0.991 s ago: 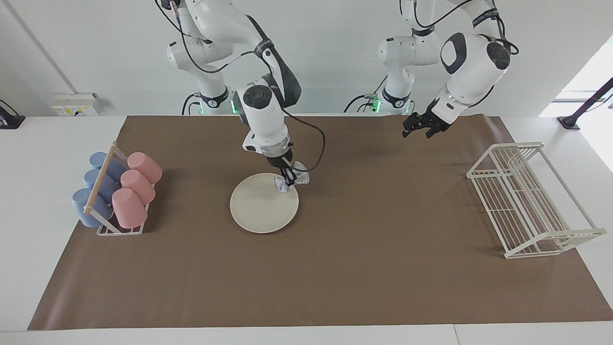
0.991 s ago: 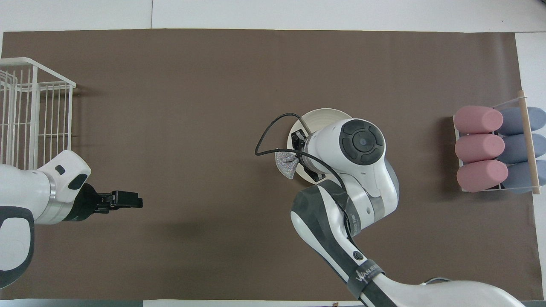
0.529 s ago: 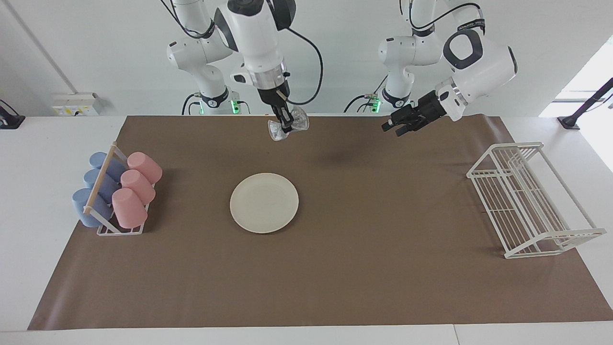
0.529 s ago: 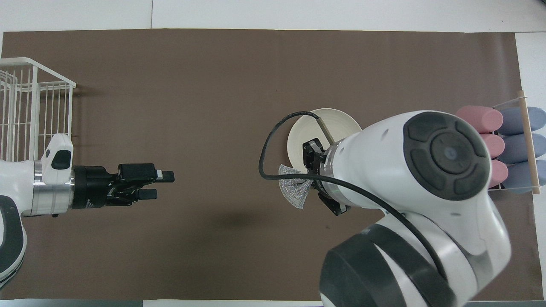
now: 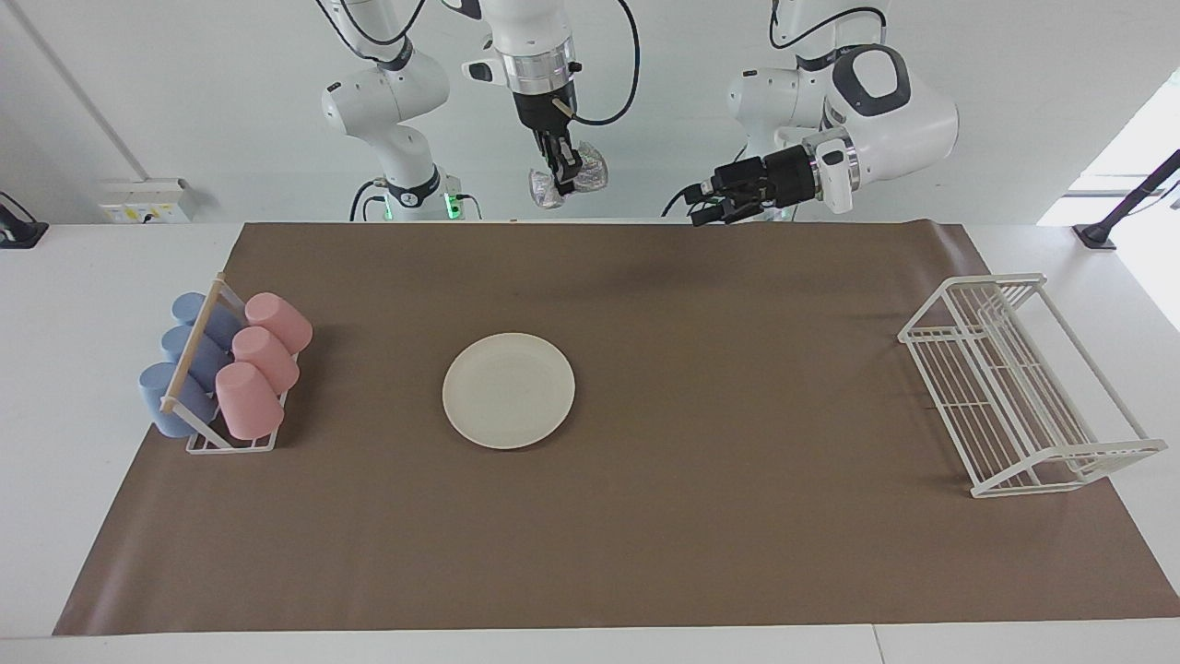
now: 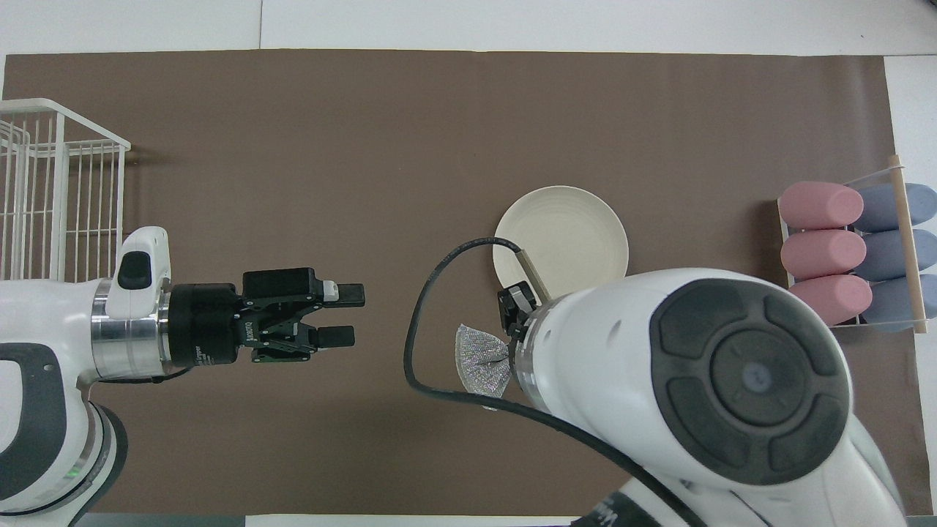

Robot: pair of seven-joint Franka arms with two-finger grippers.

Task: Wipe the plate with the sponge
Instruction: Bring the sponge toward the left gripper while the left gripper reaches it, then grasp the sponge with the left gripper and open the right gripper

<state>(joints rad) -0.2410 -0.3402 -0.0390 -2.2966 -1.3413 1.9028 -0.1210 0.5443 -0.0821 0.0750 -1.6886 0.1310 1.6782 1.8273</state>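
Right gripper (image 5: 564,180) is what I watch first: it hangs high above the robots' edge of the brown mat (image 5: 737,516), pointing straight down, its fingers pinched on the middle of the sponge (image 5: 570,177), which bunches out to either side like a bow; from overhead I see the same silvery speckled wad (image 6: 483,360) sticking out from under the arm's big white wrist; nothing touches it but the fingers. I read the sponge as well clear of the table, up in the air; the plate (image 5: 509,390) lies flat on the mat, bare, well below the gripper and apart from it; in the overhead view the cream plate (image 6: 561,238) shows almost whole, only its nearer rim covered by the raised arm. Left gripper (image 5: 712,206) I see held level above the mat's robot-side edge, pointing toward the right arm's end; its two fingers (image 6: 344,294) stand parted with a clear gap and hold nothing. Out at the right arm's end, a small rack (image 5: 232,446) holds pink cups (image 5: 265,361) and blue cups (image 5: 184,369) lying on their sides; at the left arm's end stands a white wire dish rack (image 5: 1019,387).
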